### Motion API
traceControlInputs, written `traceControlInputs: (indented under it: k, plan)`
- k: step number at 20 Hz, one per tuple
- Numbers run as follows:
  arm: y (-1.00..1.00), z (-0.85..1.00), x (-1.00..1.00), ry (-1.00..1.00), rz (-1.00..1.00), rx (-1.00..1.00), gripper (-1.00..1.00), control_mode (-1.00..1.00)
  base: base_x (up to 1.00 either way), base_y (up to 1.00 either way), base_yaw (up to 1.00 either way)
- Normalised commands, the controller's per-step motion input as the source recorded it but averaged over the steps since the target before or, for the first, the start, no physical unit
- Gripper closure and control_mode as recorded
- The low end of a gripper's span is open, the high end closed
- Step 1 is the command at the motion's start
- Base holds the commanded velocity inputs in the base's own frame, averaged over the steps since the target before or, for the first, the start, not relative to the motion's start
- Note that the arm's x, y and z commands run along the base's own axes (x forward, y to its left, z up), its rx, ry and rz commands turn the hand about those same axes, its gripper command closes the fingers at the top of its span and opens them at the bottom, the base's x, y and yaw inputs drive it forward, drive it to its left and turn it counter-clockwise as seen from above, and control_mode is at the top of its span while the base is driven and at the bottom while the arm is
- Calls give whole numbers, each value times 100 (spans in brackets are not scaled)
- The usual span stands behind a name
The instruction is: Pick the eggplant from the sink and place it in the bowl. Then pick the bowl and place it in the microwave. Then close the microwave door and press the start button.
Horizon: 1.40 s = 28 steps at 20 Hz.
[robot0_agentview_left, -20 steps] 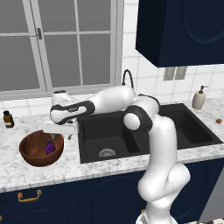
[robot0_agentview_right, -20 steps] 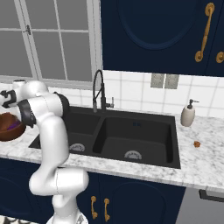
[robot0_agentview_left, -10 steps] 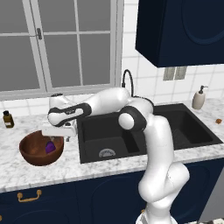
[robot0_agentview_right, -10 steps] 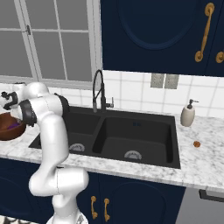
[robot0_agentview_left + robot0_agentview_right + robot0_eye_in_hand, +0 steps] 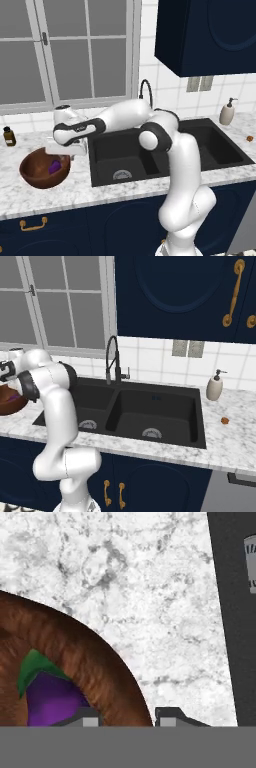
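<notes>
Overall, the room is a kitchen with a grey-paned window (image 5: 75, 50) behind the counter, white tiled wall and navy cabinets (image 5: 180, 296) above with brass handles. A white-and-grey marble countertop (image 5: 70, 187) runs across, over navy lower cabinet fronts (image 5: 100, 225). Set into it is the black double-basin sink (image 5: 165, 150) with round drains and a black arched faucet (image 5: 112, 358). On the counter right of the sink stand a cream soap dispenser (image 5: 214, 387) and, nearer the front edge, a small orange item (image 5: 225, 420). A small brown bottle (image 5: 8, 136) stands at the far left by the window sill.

The round reddish-brown wooden bowl (image 5: 42, 170) sits on the marble just left of the sink. Its wall is deep and grained, its rim smooth. Inside it lies the small glossy purple eggplant (image 5: 52, 704) with a green cap at one end, resting against the inner wall on the side nearest the sink.

My gripper (image 5: 129, 717) is down at the bowl's right rim. In the hand view my two dark fingertips (image 5: 167, 716) stand one on each side of the bowl's wall, one inside, one outside, drawn in close against it. I record this as a clenched hold on the bowl's rim.
</notes>
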Motion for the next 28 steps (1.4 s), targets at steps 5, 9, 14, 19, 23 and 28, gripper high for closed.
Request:
traceControlInputs:
  k: [5, 9, 14, 19, 23, 28]
  plan:
    - [-40, 100, -53, -10, -6, 4, 100, -100, 0, 0, 0]
    - [-79, 92, -45, -11, -4, 7, 100, -100, 0, 0, 0]
    - [-81, 66, -69, -14, 0, 10, 100, -100, 0, 0, 0]
    - [-98, 44, -29, -4, 0, 12, 100, -100, 0, 0, 0]
    - [-99, 36, -4, 0, 0, 18, 100, -100, 0, 0, 0]
    - [-47, 6, -2, 0, 0, 9, 100, -100, 0, 0, 0]
